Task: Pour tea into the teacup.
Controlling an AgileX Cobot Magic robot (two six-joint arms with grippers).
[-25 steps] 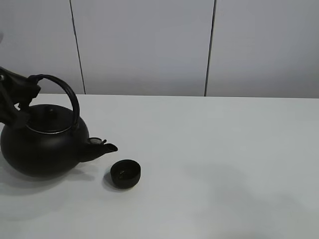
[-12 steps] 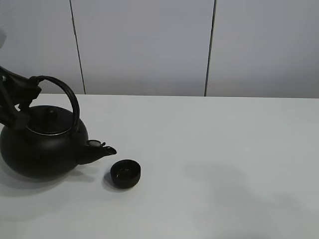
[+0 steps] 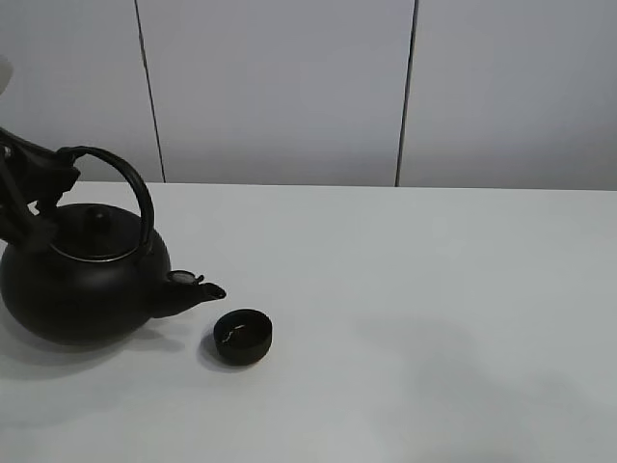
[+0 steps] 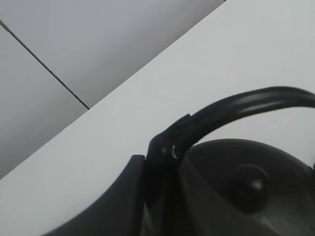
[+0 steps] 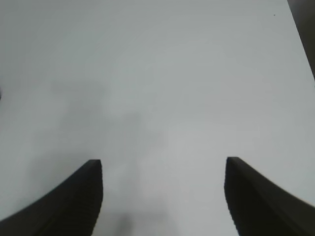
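Observation:
A big round black teapot (image 3: 82,289) with an arched handle (image 3: 130,183) sits at the left of the white table (image 3: 405,289), its spout (image 3: 198,287) pointing right toward the teacup. The teacup (image 3: 242,337) is small, low and matte black, just right of the spout tip, with a little glint inside. My left gripper (image 3: 48,183) is shut on the left end of the teapot handle; the left wrist view shows the grip (image 4: 165,152), the handle (image 4: 246,105) and the lid knob (image 4: 251,182). My right gripper (image 5: 162,196) is open over bare table, its fingers (image 5: 78,196) spread about halfway.
A pale panelled wall (image 3: 289,87) with two dark vertical seams stands behind the table. A dark edge (image 5: 306,29) shows at one corner of the right wrist view. The right arm itself is outside the exterior view.
The teapot has barely moved. The teacup has not moved.

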